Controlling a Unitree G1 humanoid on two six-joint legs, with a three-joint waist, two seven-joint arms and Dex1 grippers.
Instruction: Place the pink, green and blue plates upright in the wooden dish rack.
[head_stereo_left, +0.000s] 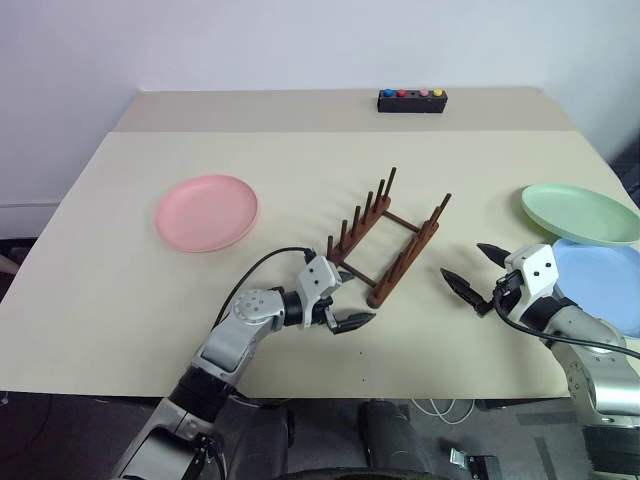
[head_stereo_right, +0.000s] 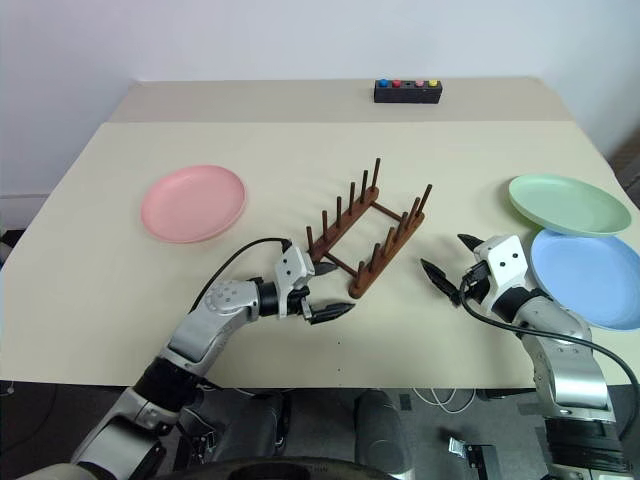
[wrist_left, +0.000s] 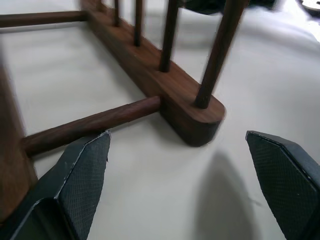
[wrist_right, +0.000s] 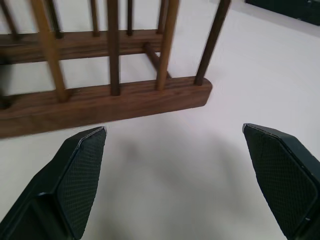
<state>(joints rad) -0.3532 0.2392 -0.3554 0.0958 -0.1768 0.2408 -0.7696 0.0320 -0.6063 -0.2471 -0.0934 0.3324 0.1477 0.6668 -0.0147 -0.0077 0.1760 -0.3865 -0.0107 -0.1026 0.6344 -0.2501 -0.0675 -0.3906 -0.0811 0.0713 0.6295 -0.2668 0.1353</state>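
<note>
The left gripper (head_stereo_left: 345, 308) is hovering low over the table (head_stereo_left: 120, 300) with its jaws released and holding nothing, just beside the near end of the wooden dish rack (head_stereo_left: 390, 245). In the left wrist view, one finger (wrist_left: 82, 170) is sitting close to a thin crossbar (wrist_left: 95, 122) while the near end of a base rail (wrist_left: 192, 112) is lying between the two fingers.

The right gripper (head_stereo_left: 472, 272) is positioned on the opposite side of the rack, jaws likewise spread wide and empty, pointing toward the rack's side. The right wrist view is showing one base rail (wrist_right: 100, 102) with its upright pegs directly ahead of the fingers (wrist_right: 80, 175).

The rack is standing empty near the table's centre, set diagonally, with both grippers flanking its near end.

The blue plate (head_stereo_left: 600, 285) is lying flat at the table's right edge, just behind the right arm. The green plate (head_stereo_left: 578, 213) is resting beyond it, overlapping its far rim. The pink plate (head_stereo_left: 206, 212) is lying flat on the left, well apart from the rack.

A small black box with coloured buttons (head_stereo_left: 411, 100) is sitting at the far edge.
</note>
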